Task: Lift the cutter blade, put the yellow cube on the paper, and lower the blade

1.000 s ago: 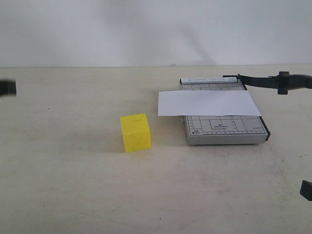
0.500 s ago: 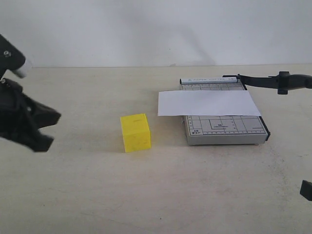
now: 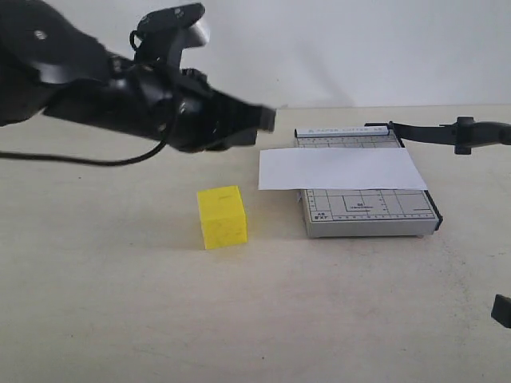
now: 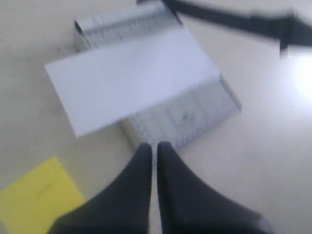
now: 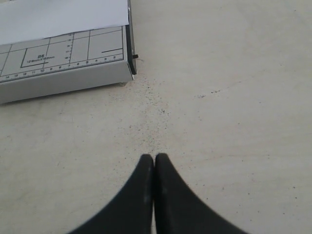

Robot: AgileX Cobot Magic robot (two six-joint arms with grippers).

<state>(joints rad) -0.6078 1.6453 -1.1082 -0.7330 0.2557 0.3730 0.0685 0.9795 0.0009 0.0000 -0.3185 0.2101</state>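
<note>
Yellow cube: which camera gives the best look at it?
The exterior view: the yellow cube stands whole and sharp there. The left wrist view catches only a blurred part; the right wrist view misses it.

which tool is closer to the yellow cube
The left tool, shut and raised near the yellow cube; the right tool sits beyond the grey cutter board, on the side away from the cube.

My left arm [image 3: 88,92] extends in from the left, held high and stretched toward the middle — left pincer [image 3: 267,118] pointing right, fingers [image 4: 131,185] closed to a thin slit. My right pincer [image 5: 154,159] sits low, fingers pressed together — barely in the exterior view, at its right edge.
</note>
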